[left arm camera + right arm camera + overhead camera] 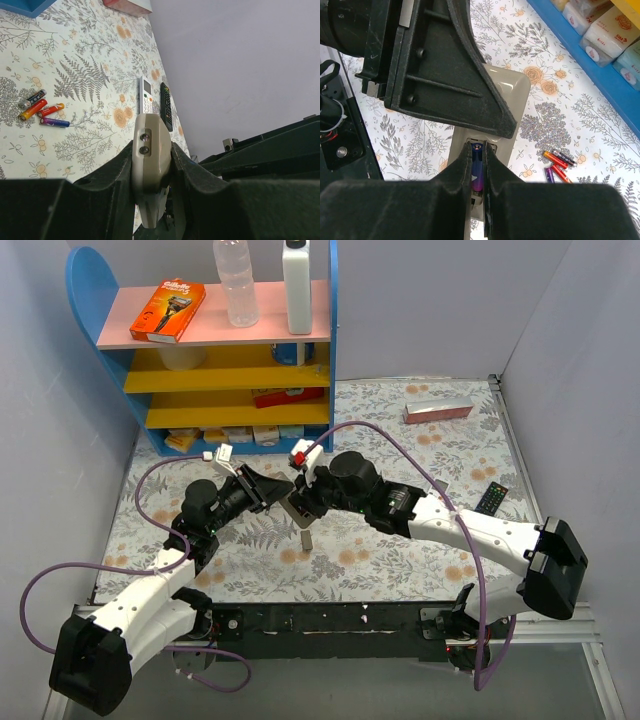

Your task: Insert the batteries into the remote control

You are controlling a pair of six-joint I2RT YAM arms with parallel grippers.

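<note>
Remote control (512, 92): white-beige, squared-off body, back face shown, battery bay open at the end nearer the right wrist camera.
- Location: judged to be held off the bench (600, 130), between the two arms. It is pinched at mid-body by the left claw (151, 147), one finger of which is laid across the back just above the bay.
- Long axis: in the top view it is run roughly from the far side of the bench toward the arm bases. In the right wrist view the closed end is pointed up and away.
- Handling, as judged: light, stiff plastic shell, smooth, liable to pivot in the pinch when pressed at one end. It is best gripped across the middle with the bay left uncovered.

Battery (477, 170): blue-purple cell, under the closed fingers of the right claw (477, 152) and set in or just over the bay. Its long axis is laid along that of the remote control. Full seating cannot be confirmed.
- Handling, as judged: tiny, rigid, slick, prone to roll. It is best held at mid-barrel.

Loose batteries (42, 109): four counted, red, orange and purple, clustered on the bench, well apart from the remote control.

Also listed: slim white remote (145, 95) and black remote (166, 106), side by side on the bench.
</note>
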